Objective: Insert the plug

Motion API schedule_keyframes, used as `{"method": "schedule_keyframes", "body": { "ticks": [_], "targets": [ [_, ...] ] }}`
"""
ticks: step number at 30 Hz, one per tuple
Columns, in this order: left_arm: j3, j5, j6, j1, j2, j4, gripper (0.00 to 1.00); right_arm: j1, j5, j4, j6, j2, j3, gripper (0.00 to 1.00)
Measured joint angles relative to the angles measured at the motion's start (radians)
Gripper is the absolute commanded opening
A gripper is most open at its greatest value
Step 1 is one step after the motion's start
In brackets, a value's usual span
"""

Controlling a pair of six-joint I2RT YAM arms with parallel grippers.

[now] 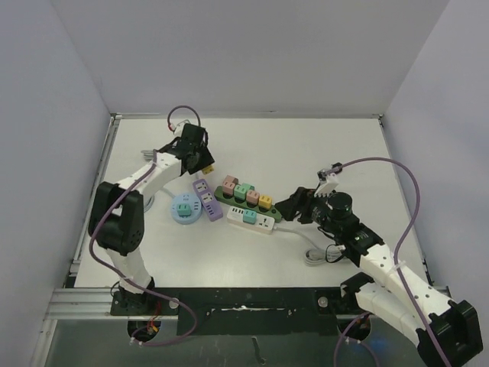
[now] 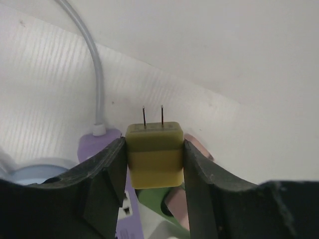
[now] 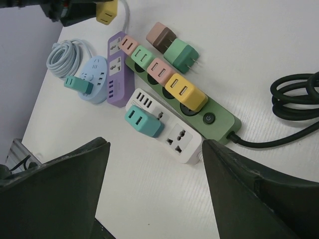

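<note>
Left claw [image 2: 154,167] is clamped on a yellow plug [image 2: 153,149], one black finger pressed to each side of the body. The plug's two thin prongs [image 2: 153,115] point away from the wrist camera. In the top view the plug sits upper left of centre, held off the white desk [image 1: 321,145]. It seems to hang just past the far end of the purple power strip [image 1: 207,199], though the exact height is hard to judge. Purple strip's pale cord runs up the left side of the left wrist view.

Right claw [image 1: 293,205] is spread wide with nothing between its fingers, right of centre in the top view, near the right end of the strips.

Right wrist view:
- A green power strip [image 3: 219,117] runs diagonally through the middle and carries pink, mint, pink and yellow adapters in a row.
- A white power strip [image 3: 184,139] lies just beside it on the lower side, with a teal plug [image 3: 143,121] in it.
- The round light-blue socket hub [image 3: 92,79] touches the purple strip on the left and has a teal plug of its own in its top face.
- A brown plug [image 3: 160,36] and a mint plug [image 3: 182,54] lie loose on the desk, touching each other, above the green strip.
- A coiled white cable [image 3: 65,55] is at upper left.
- A black cable [image 3: 294,97] is looped at the right edge.
</note>
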Motion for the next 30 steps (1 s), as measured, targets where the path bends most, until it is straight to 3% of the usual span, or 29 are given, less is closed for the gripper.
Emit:
{"method": "schedule_keyframes", "body": {
  "ticks": [9, 19, 22, 30],
  "targets": [
    [-0.264, 0.222, -0.267, -0.023, -0.367, 0.177, 0.26, 0.259, 0.25, 0.175, -0.029, 0.242, 0.14, 0.8],
    [-0.479, 0.343, -0.621, -0.043, -0.565, 0.315, 0.26, 0.394, 0.44, 0.364, -0.108, 0.547, 0.367, 0.78],
    [-0.534, 0.357, -0.719, -0.044, -0.618, 0.348, 0.14, 0.415, 0.471, 0.402, -0.127, 0.61, 0.421, 0.76],
    [-0.577, 0.377, -0.856, -0.039, -0.665, 0.386, 0.17, 0.454, 0.511, 0.428, -0.17, 0.718, 0.478, 0.69]
  ]
}}
